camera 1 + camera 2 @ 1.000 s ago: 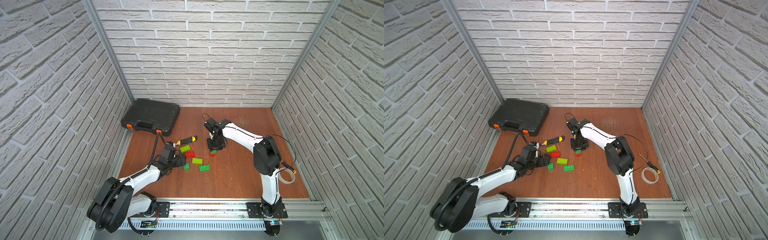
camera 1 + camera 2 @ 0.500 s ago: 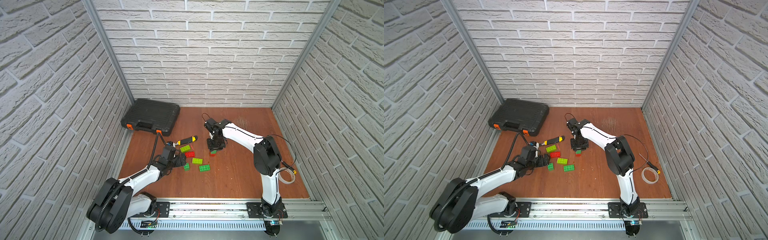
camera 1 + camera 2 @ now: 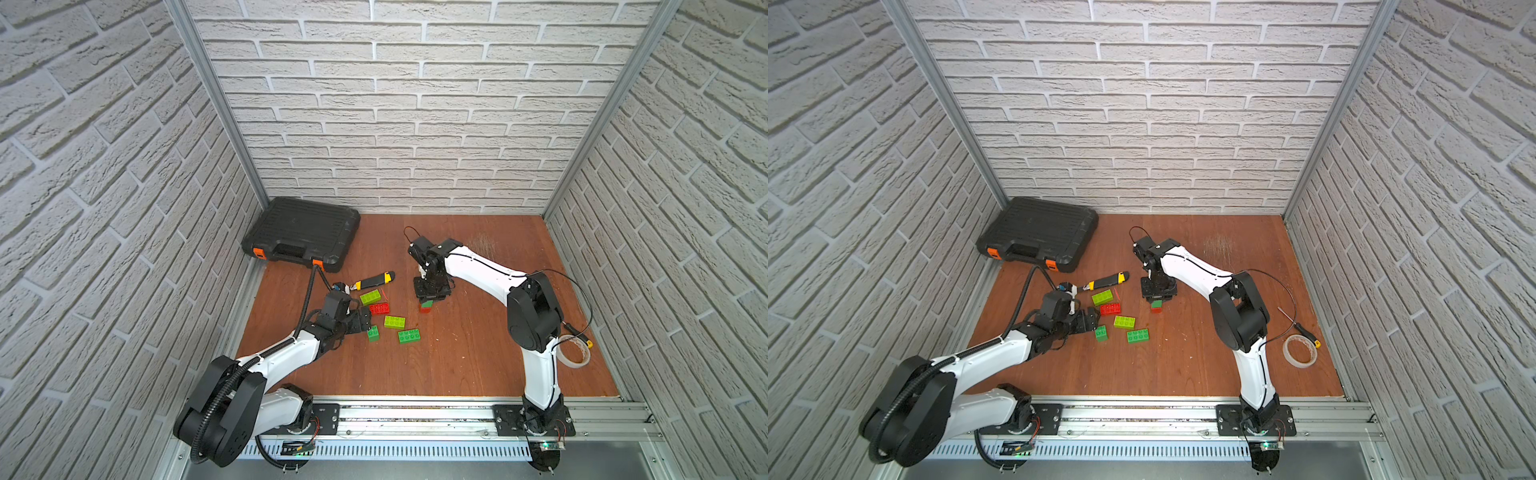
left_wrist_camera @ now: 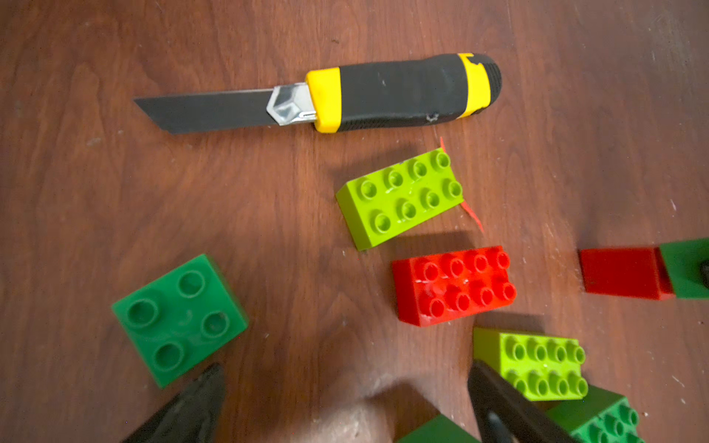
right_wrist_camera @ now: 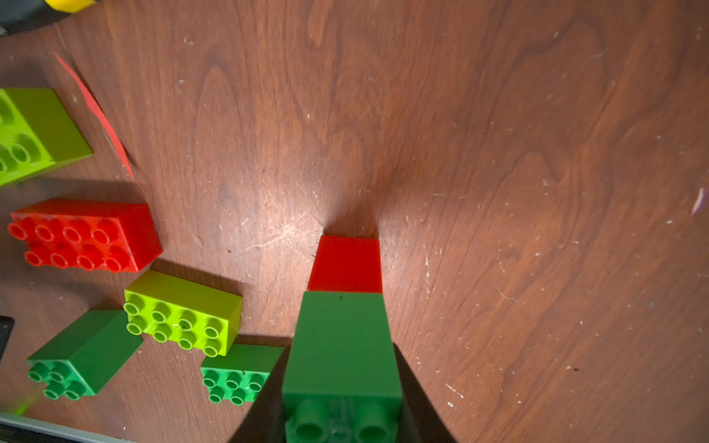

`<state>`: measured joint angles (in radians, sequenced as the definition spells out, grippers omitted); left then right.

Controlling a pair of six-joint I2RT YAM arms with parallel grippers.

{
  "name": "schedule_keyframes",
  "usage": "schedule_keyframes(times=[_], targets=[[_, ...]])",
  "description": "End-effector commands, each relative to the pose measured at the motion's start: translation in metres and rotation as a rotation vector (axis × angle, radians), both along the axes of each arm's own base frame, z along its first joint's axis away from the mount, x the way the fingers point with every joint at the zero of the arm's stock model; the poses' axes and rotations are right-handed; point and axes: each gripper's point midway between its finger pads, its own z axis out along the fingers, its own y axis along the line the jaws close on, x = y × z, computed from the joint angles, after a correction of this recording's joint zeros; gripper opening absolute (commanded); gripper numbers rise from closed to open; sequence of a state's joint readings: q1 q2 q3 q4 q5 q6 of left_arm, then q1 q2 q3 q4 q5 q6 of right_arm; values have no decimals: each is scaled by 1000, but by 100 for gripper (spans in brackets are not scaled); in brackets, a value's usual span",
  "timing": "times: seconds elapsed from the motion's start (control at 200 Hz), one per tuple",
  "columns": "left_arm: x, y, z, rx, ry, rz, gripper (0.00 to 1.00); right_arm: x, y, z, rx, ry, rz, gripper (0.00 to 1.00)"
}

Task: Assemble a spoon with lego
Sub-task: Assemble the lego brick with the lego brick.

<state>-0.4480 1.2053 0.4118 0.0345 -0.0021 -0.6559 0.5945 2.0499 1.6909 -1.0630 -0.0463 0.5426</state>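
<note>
Green over red, the spoon [image 5: 342,337] is so far only a short upright column. It has a plain-sided dark green block with two studs showing at its upper end, and a shorter red block joined beneath it. The right pincer [image 5: 341,406] is clamped on the green part, one finger on each side. The column hangs straight down from it, red end at the board [image 5: 498,153]; whether it touches the wood I cannot tell. In both top views this pincer points straight down.

The rest of the lego [image 3: 394,321] lies loose between the two pincers, nearer the left one. Ahead of the left pincer [image 4: 345,406] sit a lime oblong [image 4: 401,197] and a red oblong [image 4: 454,285], just beside each other, studs up. A second lime oblong [image 4: 537,368] lies close by one of its fingers, with a green oblong [image 4: 606,418] against it. A green square [image 4: 179,320] lies outside the opposite finger. The left pincer is low over the board, jaws wide apart, holding nothing.

Beyond the lime oblong from the left pincer lies a knife [image 4: 383,96], blade out. Farther that way sits a black case [image 3: 301,235].
</note>
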Motion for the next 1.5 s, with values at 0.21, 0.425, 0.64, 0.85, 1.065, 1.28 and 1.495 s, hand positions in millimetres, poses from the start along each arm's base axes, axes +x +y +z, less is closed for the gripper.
schedule_keyframes(times=[0.21,0.425,0.64,0.85,1.065,1.28,1.495], targets=[[4,1,2,-17,-27,10,98,-5,1,16,7,-47,9,24],[4,0,2,-17,-27,10,98,-5,0,13,1,-44,12,24],[3,1,1,-16,-24,12,98,-13,-6,-10,-47,1,6,24],[2,3,1,-8,-22,16,98,-22,-16,-25,-201,18,41,24],[1,5,1,-2,-20,20,98,-19,-1,-33,-169,25,31,26],[-1,8,2,-1,-24,26,98,-14,9,-12,-109,-9,23,51],[-1,7,6,-18,-31,28,98,-9,8,22,-94,-74,15,67]])
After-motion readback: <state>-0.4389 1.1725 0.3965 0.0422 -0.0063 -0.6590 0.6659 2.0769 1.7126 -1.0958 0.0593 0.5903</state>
